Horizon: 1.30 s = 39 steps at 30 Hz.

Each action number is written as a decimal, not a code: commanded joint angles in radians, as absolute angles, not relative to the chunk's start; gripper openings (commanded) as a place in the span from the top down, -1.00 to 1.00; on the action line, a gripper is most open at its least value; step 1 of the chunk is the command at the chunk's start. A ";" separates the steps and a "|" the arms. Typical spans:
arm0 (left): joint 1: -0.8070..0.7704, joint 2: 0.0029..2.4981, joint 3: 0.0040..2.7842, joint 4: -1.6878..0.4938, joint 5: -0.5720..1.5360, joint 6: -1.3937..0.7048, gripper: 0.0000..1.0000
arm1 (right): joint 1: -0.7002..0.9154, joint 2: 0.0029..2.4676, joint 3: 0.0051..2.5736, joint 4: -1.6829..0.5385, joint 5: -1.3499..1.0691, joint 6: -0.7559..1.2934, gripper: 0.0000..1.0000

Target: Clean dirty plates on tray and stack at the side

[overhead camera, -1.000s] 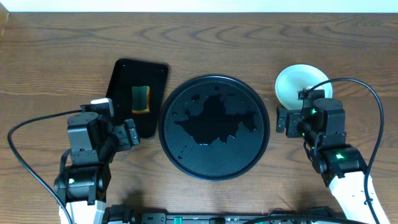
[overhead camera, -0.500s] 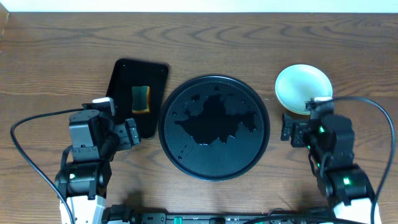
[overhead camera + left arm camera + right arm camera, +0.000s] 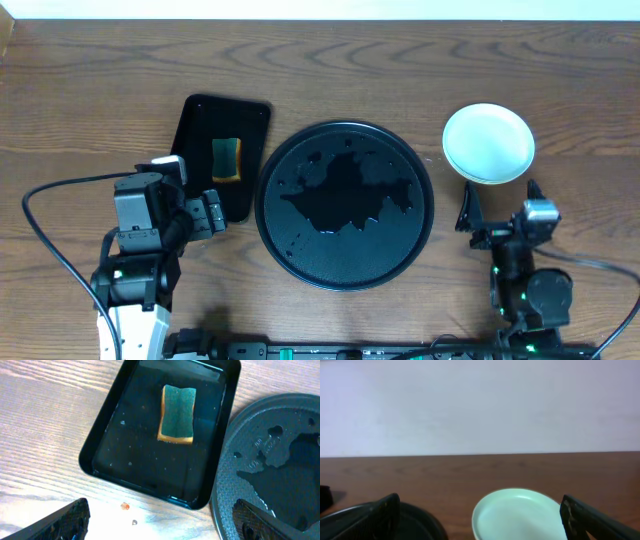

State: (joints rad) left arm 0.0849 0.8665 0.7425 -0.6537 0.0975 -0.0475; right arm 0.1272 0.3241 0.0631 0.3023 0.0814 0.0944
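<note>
The round black tray (image 3: 392,252) sits mid-table, wet, with no plates on it; its rim also shows in the left wrist view (image 3: 225,485) and the right wrist view (image 3: 417,516). The plates (image 3: 488,143) rest on the bare wood to its right, where only a pale mint top plate (image 3: 520,515) shows. My right gripper (image 3: 497,207) stands open just in front of them, touching nothing. My left gripper (image 3: 220,214) is open and empty, left of the tray, over the wood (image 3: 157,525).
A small rectangular black tray (image 3: 200,125) holding a green-and-yellow sponge (image 3: 227,159) lies left of the round tray. An orange crumb (image 3: 124,506) sits on the wood by its near edge. A white wall runs along the table's far edge.
My right arm has drawn back toward the front edge, away from the plates, uncovering them fully. The left arm has barely shifted.
</note>
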 commanded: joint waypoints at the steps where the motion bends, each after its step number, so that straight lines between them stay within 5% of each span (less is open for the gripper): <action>1: 0.088 0.878 0.731 -0.654 0.085 -0.031 -0.84 | 0.094 0.263 0.004 0.348 0.090 0.089 -0.99; 10: 0.088 0.903 0.731 -0.653 0.085 -0.031 -0.84 | 0.035 0.135 0.005 0.279 0.065 0.088 -0.98; 22: 0.088 0.909 0.731 -0.653 0.085 -0.031 -0.84 | -0.042 0.005 0.005 -0.080 -0.051 0.044 -0.99; 39: 0.088 0.909 0.731 -0.653 0.085 -0.031 -0.84 | -0.042 0.009 0.005 -0.072 -0.050 0.021 -0.99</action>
State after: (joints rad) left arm 0.0849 0.9081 0.7410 -0.6533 0.0975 -0.0475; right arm -0.0372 0.0124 0.0067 -0.0692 -0.0345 0.0395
